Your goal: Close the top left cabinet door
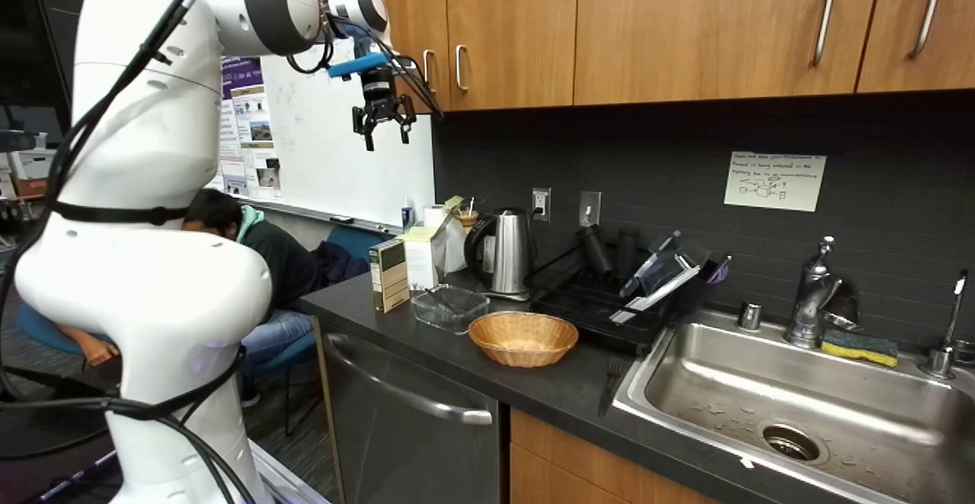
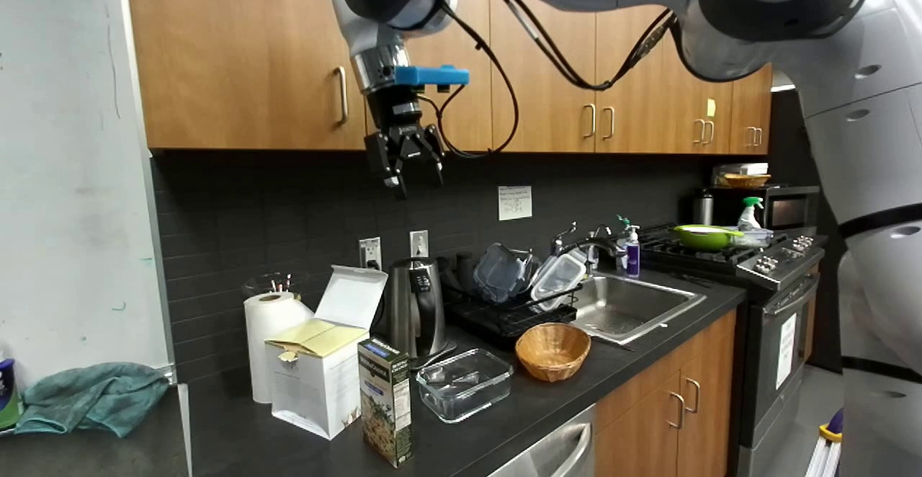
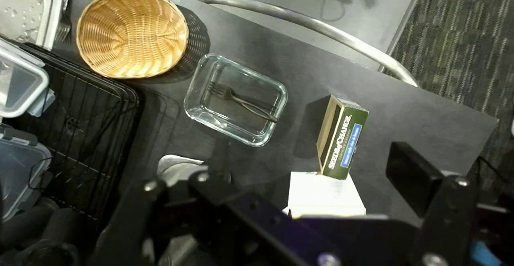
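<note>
Top left cabinet door (image 2: 238,52) looks flush, probably closed; gripper (image 2: 420,185) hangs nearer, spread wide, empty; if gap remains, push right edge squarely, clear of handle (image 2: 343,96)

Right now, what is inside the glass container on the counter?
Inside the glass container, the wrist view shows a dark fork. What lies directly beneath the fork is covered and unseen.

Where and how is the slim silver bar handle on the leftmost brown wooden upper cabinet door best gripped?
Likely mid-length on the slim silver bar handle, from the front of the brown wooden door, jaws either side: the bar stands upright and off the door, so sideways closing should fit. The black gripper is open but points down, so it probably needs turning toward the door.
</note>
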Robot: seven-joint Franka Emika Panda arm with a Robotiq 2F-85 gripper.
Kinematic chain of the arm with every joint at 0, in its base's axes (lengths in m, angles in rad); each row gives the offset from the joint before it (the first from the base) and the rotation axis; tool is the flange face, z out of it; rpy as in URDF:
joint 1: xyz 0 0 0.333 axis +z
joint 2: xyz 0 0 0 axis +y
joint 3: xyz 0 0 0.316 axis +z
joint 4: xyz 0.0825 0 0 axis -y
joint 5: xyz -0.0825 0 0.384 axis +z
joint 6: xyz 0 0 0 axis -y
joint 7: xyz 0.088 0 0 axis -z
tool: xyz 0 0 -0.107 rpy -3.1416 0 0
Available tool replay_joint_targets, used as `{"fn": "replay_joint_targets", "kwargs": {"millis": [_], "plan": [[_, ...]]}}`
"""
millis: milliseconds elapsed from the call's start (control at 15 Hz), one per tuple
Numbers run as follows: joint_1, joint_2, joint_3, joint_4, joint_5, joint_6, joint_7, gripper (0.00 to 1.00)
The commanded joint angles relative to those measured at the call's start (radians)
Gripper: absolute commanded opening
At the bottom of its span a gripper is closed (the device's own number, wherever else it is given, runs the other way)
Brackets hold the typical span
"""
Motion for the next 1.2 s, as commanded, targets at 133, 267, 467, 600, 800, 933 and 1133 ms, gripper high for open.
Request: {"fn": "replay_joint_targets", "kwargs": {"millis": [133, 267, 467, 600, 800, 933, 1133], "plan": [[0.023, -0.003, 0.009, 0.066, 0.006, -0.038, 0.057, 1.00], [0.025, -0.024, 0.012, 0.060, 0.028, -0.054, 0.108, 1.00], [0.017, -0.074, 0.012, 0.000, 0.083, -0.061, 0.179, 1.00], [0.009, -0.113, 0.009, -0.058, 0.126, -0.052, 0.221, 1.00], [-0.006, -0.184, 0.003, -0.177, 0.199, -0.021, 0.277, 1.00], [-0.009, -0.234, 0.002, -0.263, 0.222, -0.006, 0.303, 1.00], [-0.017, -0.308, -0.001, -0.381, 0.255, 0.020, 0.329, 1.00]]}}
